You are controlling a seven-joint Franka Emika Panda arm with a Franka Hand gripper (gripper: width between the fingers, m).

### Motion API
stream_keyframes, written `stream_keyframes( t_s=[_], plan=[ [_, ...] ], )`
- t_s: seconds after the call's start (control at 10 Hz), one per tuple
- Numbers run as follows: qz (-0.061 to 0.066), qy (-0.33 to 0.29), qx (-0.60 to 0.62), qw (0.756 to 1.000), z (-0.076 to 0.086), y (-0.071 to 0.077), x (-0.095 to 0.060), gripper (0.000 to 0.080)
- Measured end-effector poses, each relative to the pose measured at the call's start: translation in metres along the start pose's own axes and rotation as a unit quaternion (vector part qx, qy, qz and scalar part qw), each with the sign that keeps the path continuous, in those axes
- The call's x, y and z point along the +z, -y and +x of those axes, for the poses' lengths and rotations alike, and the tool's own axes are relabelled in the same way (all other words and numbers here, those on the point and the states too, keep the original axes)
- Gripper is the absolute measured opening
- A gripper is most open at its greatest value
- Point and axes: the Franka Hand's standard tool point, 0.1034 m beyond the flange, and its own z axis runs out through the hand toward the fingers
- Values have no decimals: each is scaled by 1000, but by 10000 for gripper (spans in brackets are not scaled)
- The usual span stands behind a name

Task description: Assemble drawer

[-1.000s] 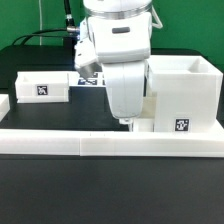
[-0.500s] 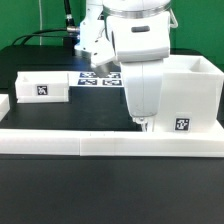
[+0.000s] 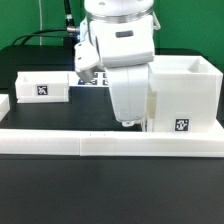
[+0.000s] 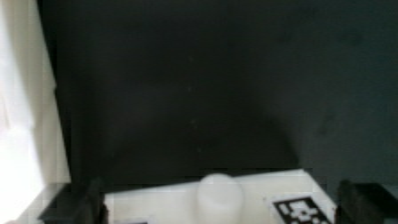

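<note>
Nearest you, the long white rail (image 3: 100,146) crosses the dark counter (image 3: 110,190). Behind it the end effector (image 3: 128,121) hangs low beside the cube casing (image 3: 185,90), which has a black-and-white tag (image 3: 181,126) on its front. In the wrist view its fingers (image 4: 64,203) straddle a knobbed tray (image 4: 196,205); you cannot tell whether they clamp it. A tagged tray (image 3: 45,88) sits farther back at the exterior view's left.

Bright, even exterior view; dim, blurred wrist view.
Soft light in the exterior view leaves the white casing (image 3: 185,95) and rail (image 3: 110,147) nearly washed out against the black table (image 3: 100,195), with faint shadows only. The wrist view is dark, grainy and unfocused; one edge glares pale, and the tag (image 4: 302,212) on the tray (image 4: 178,205) is smeared.
</note>
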Motion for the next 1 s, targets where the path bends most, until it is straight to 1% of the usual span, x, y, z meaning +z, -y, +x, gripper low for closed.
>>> stream_keyframes(
  t_s=[0.2, 0.3, 0.4, 0.5, 0.6, 0.7, 0.8, 0.9, 1.0],
  plan=[
    [-5, 0, -4, 1000, -8, -1, -6, 648],
    [-13, 2, -5, 1000, -11, 0, -12, 648],
    [-22, 4, -3, 1000, -14, 7, -17, 648],
    [-30, 6, -2, 1000, -17, 14, -17, 648],
    [-43, 8, 1, 999, -20, 24, -15, 648],
    [-57, 11, 4, 998, -19, 33, -13, 648],
    [-70, 14, 7, 997, -17, 46, -8, 648],
    [-72, 14, 20, 997, -14, 63, 0, 648],
    [-67, 14, 24, 997, -15, 64, 1, 648]
  ],
)
